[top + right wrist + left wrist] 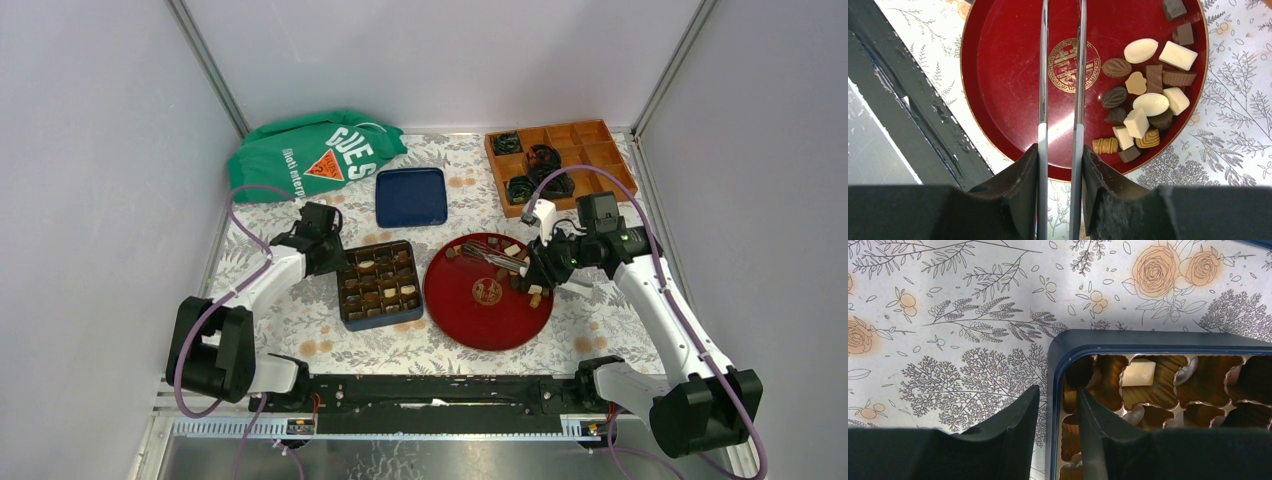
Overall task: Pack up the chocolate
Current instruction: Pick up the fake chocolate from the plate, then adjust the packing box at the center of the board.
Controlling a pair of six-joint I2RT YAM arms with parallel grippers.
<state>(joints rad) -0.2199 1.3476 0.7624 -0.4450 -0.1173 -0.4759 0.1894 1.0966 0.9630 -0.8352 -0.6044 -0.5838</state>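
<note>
Over the floral counter's (400, 352) red plate (455, 312), right end effector (1060, 150) clamps tongs (1043, 75); left end effector (1058, 390) straddles box (1148, 338) rim, grip unclear.

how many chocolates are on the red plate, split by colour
white chocolates: 6
brown chocolates, dark and mid together: 9
tan chocolates: 3
total on the red plate: 18, as seen in the right wrist view
</note>
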